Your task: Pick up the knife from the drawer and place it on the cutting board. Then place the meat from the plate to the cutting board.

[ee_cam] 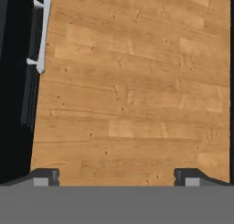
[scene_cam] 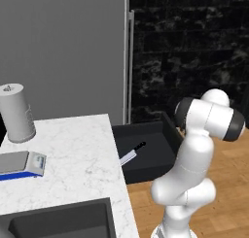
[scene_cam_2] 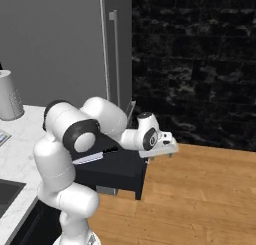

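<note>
The black drawer (scene_cam: 151,157) stands pulled out beside the counter's end, also seen below the arm in the right base view (scene_cam_2: 117,171). In it lies the knife (scene_cam: 132,154), silver blade toward the counter and black handle pointing to the back; part of its blade (scene_cam_2: 89,158) shows under the arm's elbow. My gripper (scene_cam_2: 161,151) hangs past the drawer's front, over the wooden floor, pointing down. In the hand view the gripper (ee_cam: 118,177) is open wide with nothing between its fingertips (ee_cam: 45,176). The cutting board, the plate and the meat are out of view.
A marble counter (scene_cam: 73,154) carries a grey canister (scene_cam: 17,113) and a flat scale (scene_cam: 19,164), with a dark sink (scene_cam: 58,222) at the front. A tall grey fridge (scene_cam: 63,47) and a black stone wall (scene_cam_2: 200,59) stand behind. A silver bar handle (ee_cam: 42,35) sits on the black front.
</note>
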